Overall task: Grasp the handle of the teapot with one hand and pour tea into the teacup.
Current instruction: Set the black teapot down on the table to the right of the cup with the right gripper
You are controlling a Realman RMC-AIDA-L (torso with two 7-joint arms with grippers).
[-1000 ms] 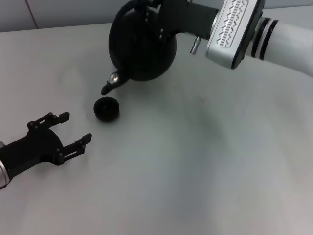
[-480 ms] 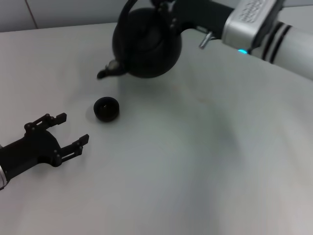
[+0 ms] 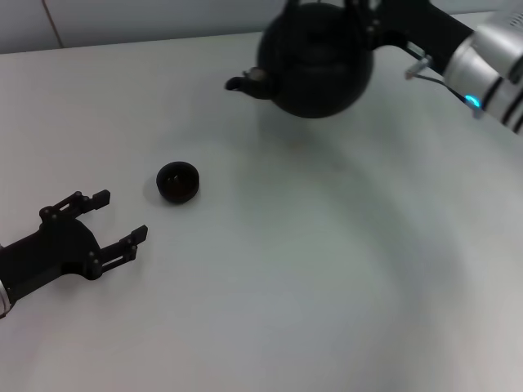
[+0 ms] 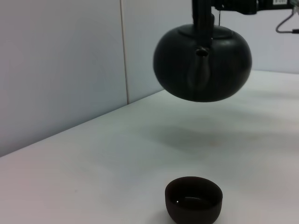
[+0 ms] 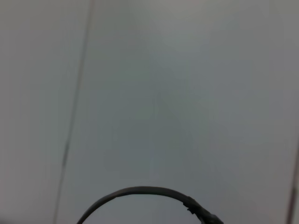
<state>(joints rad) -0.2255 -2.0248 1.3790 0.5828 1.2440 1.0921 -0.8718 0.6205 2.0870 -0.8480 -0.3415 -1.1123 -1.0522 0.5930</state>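
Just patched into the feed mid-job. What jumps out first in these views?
The big black teapot hangs clear above the table at the far side, held from the right side by the right gripper, its spout pointing toward the robot's left. The tiny black teacup sits alone nearer the robot, well off from under the spout, with a glint inside it. The left gripper hovers open just above the table beside the cup, not touching it.

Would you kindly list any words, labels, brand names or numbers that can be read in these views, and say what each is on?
None can be read: the teapot, the teacup and both grippers carry no legible text.
A small white label above the teapot in the left wrist view is too small to read.
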